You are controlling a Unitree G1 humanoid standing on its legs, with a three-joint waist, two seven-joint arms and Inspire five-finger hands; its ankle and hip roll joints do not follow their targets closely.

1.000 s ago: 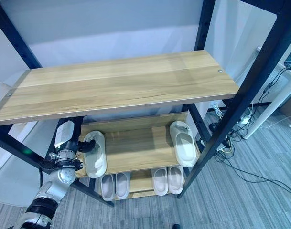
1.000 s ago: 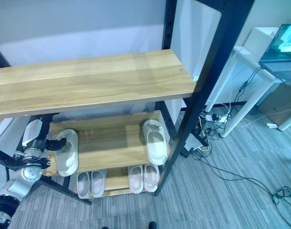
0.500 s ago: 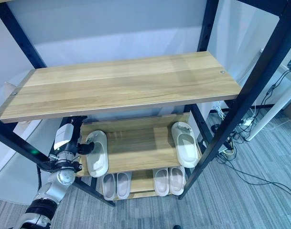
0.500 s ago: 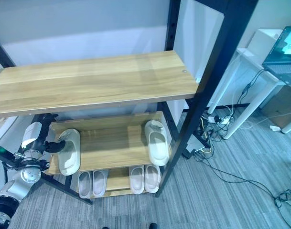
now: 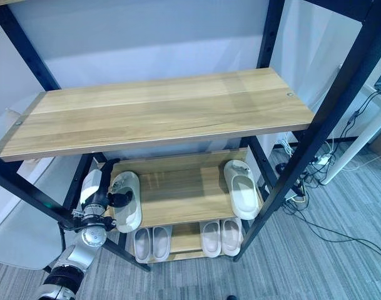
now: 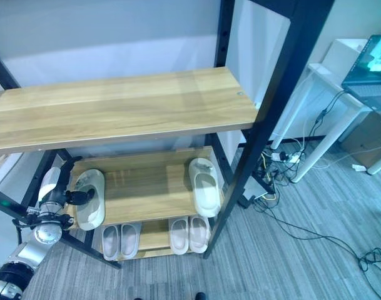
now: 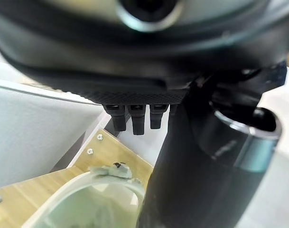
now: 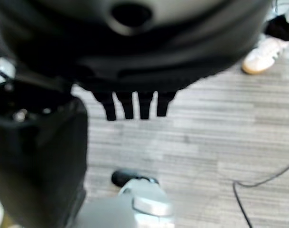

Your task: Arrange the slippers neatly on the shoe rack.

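six slippers (image 5: 126, 201), one shoe rack (image 5: 159, 112) with three wooden shelves, one laptop (image 6: 373, 62)

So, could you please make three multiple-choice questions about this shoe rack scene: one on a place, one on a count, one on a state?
1. Where does the slipper at the left hand lie?
A. on the top shelf
B. at the left end of the middle shelf
C. on the floor

2. How many slippers stand on the bottom shelf?
A. two
B. four
C. six

3. What is the state of the top shelf?
A. bare wood
B. holding one slipper
C. covered by a cloth

Answers:
1. B: the eye views show it on the middle shelf, by the left post.
2. B: two pairs stand side by side there.
3. A: its wooden board carries nothing.
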